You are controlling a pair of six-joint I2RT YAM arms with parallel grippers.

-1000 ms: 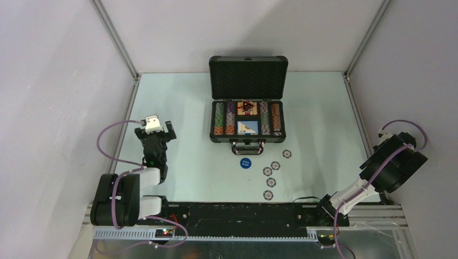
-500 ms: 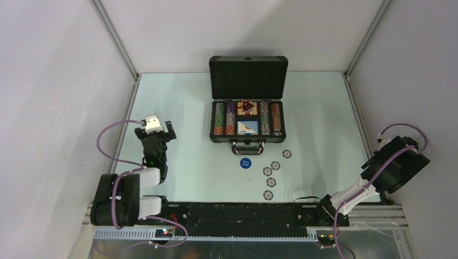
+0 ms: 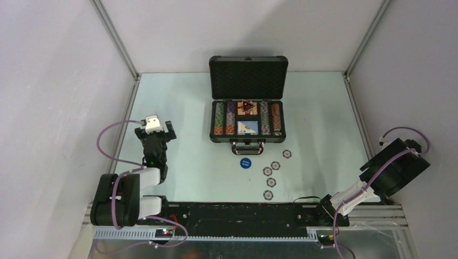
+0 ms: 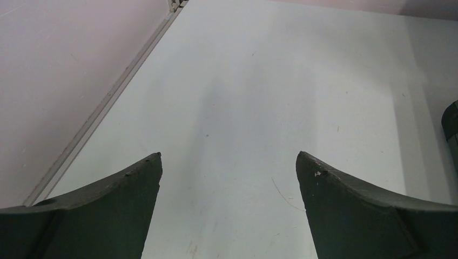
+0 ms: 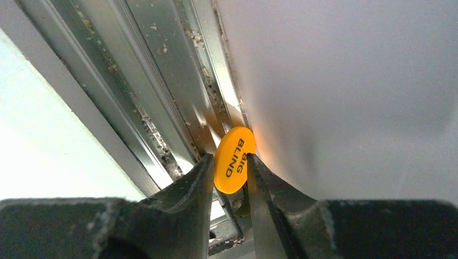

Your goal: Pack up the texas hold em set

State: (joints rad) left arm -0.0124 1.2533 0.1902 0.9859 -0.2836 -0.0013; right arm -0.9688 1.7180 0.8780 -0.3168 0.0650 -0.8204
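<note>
The dark grey briefcase (image 3: 248, 139) stands open at the back centre, lid up, with rows of striped chips (image 3: 219, 118) inside. Several loose chips (image 3: 271, 182) and a blue round button (image 3: 246, 162) lie on the table in front of its handle. My right gripper (image 5: 230, 156) is part open at an orange button (image 5: 233, 162) printed BIG BLIND, leaning on edge close to the right wall. The right arm (image 3: 394, 167) hangs at the table's right edge. My left gripper (image 4: 228, 156) is open over bare table on the left side (image 3: 156, 135), nothing between its fingers.
An aluminium frame rail (image 5: 162, 108) runs along the foot of the right wall, just beyond the orange button. Another rail (image 4: 102, 108) borders the table on the left. The black base bar (image 3: 243, 213) joins both arms at the near edge.
The right arm has drifted slightly toward the near edge along the right wall, not yet gripping the orange button. The left arm has not moved.
</note>
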